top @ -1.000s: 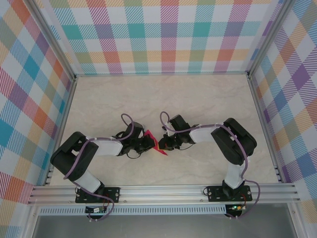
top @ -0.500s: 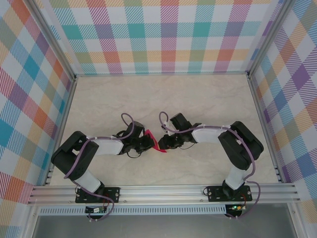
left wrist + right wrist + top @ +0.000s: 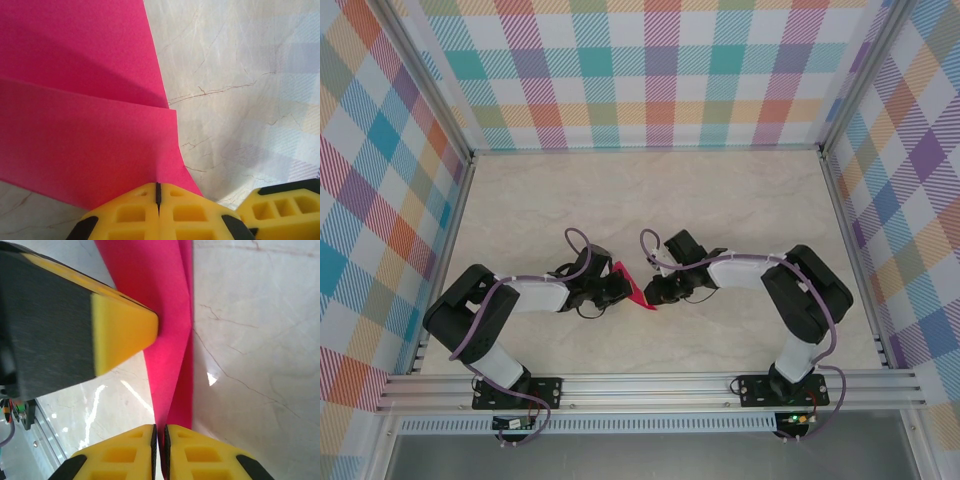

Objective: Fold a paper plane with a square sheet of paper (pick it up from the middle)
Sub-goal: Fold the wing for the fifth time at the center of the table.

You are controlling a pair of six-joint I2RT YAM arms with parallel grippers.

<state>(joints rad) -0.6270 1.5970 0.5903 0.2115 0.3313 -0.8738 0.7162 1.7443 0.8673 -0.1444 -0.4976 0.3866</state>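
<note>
The magenta-pink paper (image 3: 632,286) is folded into a narrow pointed shape and sits between the two grippers at the table's middle. In the left wrist view the paper (image 3: 85,120) shows layered flaps with a crease, and my left gripper (image 3: 158,189) is shut on its near edge. In the right wrist view the paper (image 3: 165,325) runs as a thin folded strip into my right gripper (image 3: 160,435), which is closing on it. The left gripper's yellow finger (image 3: 122,330) touches the strip from the left there. From above, the left gripper (image 3: 618,288) and right gripper (image 3: 650,292) nearly meet.
The marble table (image 3: 650,200) lies inside checked walls, with a metal rail (image 3: 650,385) along the near edge. Both arm bases stand at that rail. Open tabletop stretches behind and to both sides of the grippers.
The right arm has shifted slightly right and its elbow has swung outward. The paper and the left gripper have barely moved.
</note>
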